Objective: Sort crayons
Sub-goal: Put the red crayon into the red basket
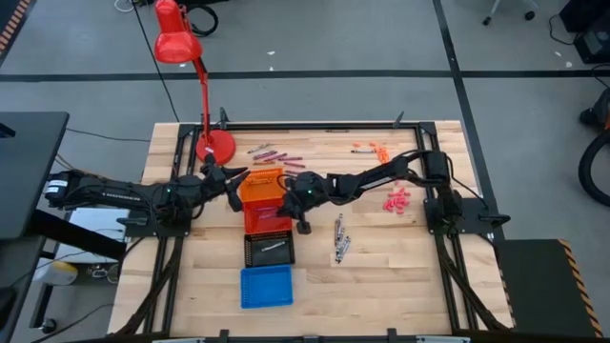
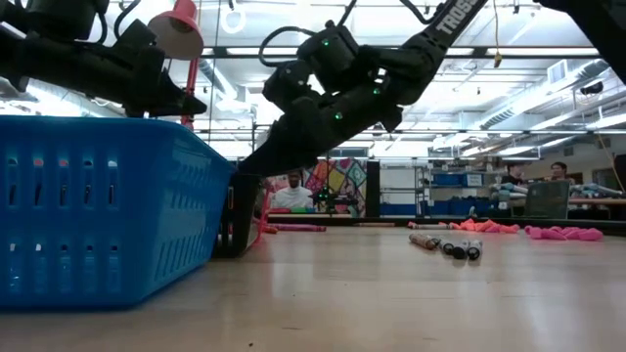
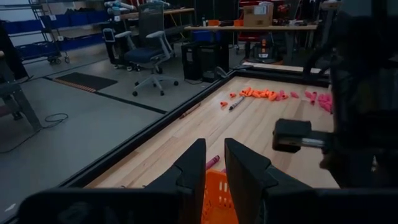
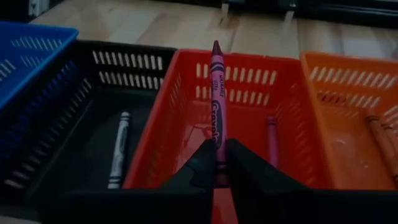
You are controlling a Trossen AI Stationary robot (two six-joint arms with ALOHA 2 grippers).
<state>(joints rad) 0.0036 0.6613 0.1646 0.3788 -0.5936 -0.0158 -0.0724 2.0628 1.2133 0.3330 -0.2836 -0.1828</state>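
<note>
My right gripper [image 4: 217,167] reaches in from the table's right and hangs over the red tray [image 4: 186,118], shut on a maroon crayon [image 4: 217,93]. In the high view it [image 1: 301,211] is over that tray [image 1: 270,225]. One more maroon crayon [image 4: 272,138] lies in the red tray, a white one [image 4: 118,149] in the black tray [image 4: 81,124], and orange ones [image 4: 378,132] in the orange tray [image 4: 348,118]. My left gripper [image 3: 214,167] waits above the orange tray's left side [image 1: 250,181], its fingers a narrow gap apart with nothing between them. My right gripper pinches the maroon crayon's back end [image 4: 217,148] between its two fingers. The fingers slant down from the table's right side, and the crayon runs on along them, its tip [image 4: 216,46] pointing away. It is lifted clear above the red tray's floor.
Loose crayons and lumpy pieces lie on the table in heaps: maroon crayons [image 1: 274,152] and orange pieces [image 1: 370,148] at the far side, pink pieces [image 1: 396,198] at the right, grey crayons [image 1: 340,238] beside the trays. A blue tray [image 1: 266,286] is nearest; a red lamp [image 1: 214,145] stands far left.
</note>
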